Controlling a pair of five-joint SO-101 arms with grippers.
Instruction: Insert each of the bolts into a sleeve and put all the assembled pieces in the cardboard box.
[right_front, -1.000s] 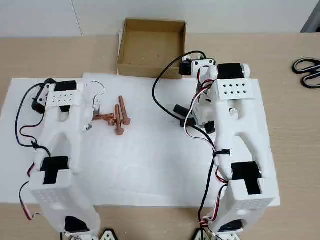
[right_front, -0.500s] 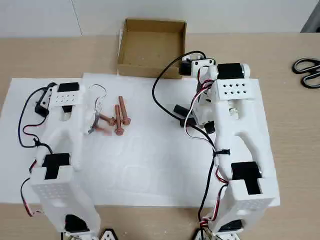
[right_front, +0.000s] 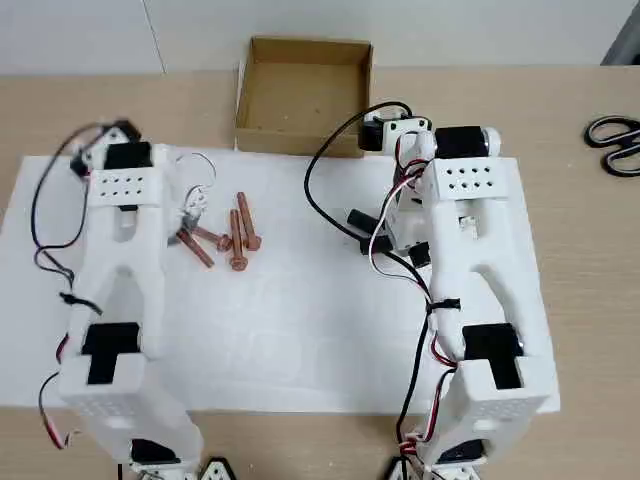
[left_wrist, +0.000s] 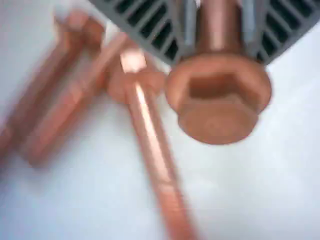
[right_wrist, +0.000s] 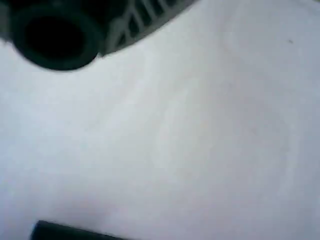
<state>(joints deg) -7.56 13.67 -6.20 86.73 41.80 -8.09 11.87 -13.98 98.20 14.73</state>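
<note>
Four bolts (right_front: 237, 240), perhaps three sleeves (right_front: 357, 218), one cardboard box (right_front: 290, 140), one pair of scissors (right_front: 618, 143)

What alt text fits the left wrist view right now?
The left hand grips a copper bolt by its shank, hex head toward the camera. Beyond it, three more bolts lie loose on the white sheet.

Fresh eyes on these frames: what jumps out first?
The copper bolt clamped in the left gripper, its head toward the wrist camera, beside three loose bolts on the white sheet. Next, the black sleeve in the right gripper, and the empty cardboard box just beyond the sheet.
</note>
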